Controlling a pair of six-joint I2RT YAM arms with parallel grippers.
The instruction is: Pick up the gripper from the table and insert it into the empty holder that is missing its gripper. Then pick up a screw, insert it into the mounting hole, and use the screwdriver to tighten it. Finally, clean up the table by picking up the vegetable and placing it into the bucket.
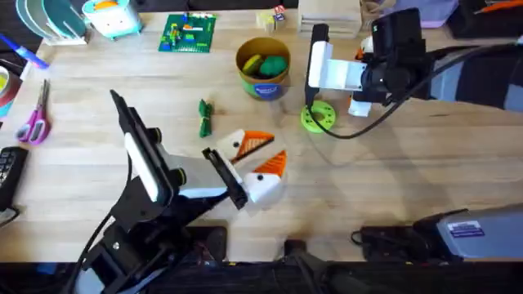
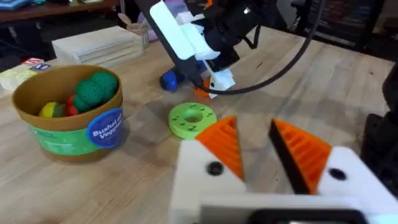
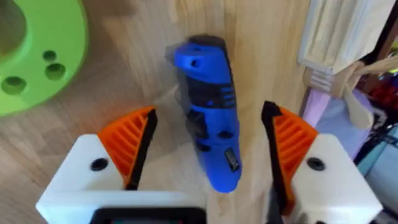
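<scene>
From my station I counted two arms, each with one end effector: the left end effector [image 1: 263,162] and the right end effector [image 1: 357,104]. On the bench [image 1: 409,180] I saw one blue screwdriver [image 3: 208,109], one yellow bucket [image 1: 263,69], one dark green vegetable [image 1: 204,117], one lime-green disc [image 1: 318,116] and one pair of scissors [image 1: 36,117].

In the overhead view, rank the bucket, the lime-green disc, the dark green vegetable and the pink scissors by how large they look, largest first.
1. bucket
2. pink scissors, long but thin, so close to the bucket
3. lime-green disc
4. vegetable, similar in length to the disc but slimmer
</scene>
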